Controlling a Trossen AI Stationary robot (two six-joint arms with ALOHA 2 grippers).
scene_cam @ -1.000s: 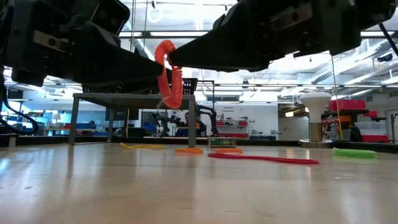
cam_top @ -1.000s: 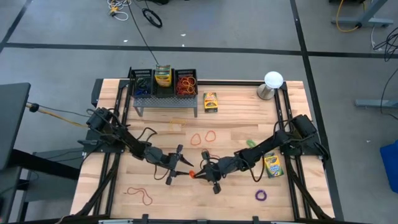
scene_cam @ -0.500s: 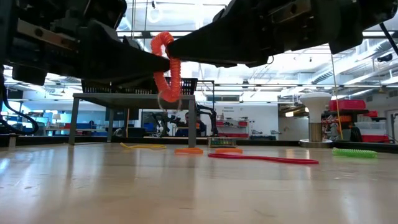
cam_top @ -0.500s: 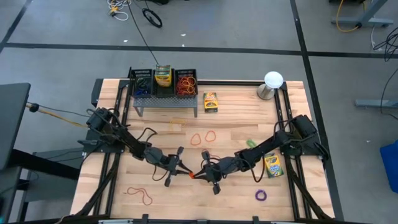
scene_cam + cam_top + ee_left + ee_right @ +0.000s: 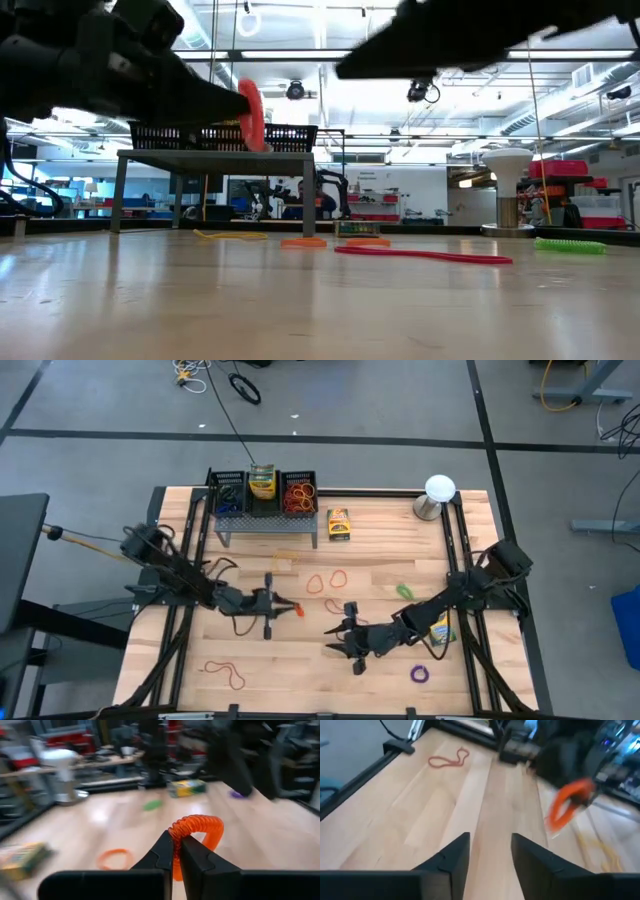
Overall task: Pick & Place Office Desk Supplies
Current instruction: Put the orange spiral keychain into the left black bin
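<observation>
An orange coiled rubber-band loop is up in the air in my left gripper, which is shut on it over the table's middle left. In the low view the loop shows edge-on, well above the wood. My right gripper stands open to the right and nearer the front edge; nothing is between its fingers. Crayon boxes lie by the rack and at the right. My left gripper pinches one spot of the loop's coiled rim between its two fingertips. The fingers lie level and come from the table's left. The loop is lifted clear of the table and stands out beyond the fingertips.
A rack of three bins stands at the far edge, a crayon box in its middle bin. Loose bands lie about: red loops, green, purple, red, yellow. A white ball on a metal base stands far right.
The orange loop has passed from my right gripper to my left. My left gripper shut on it, then drew back toward the table's left and far side, rising a little. My right gripper opened, let go and backed off toward the right edge.
</observation>
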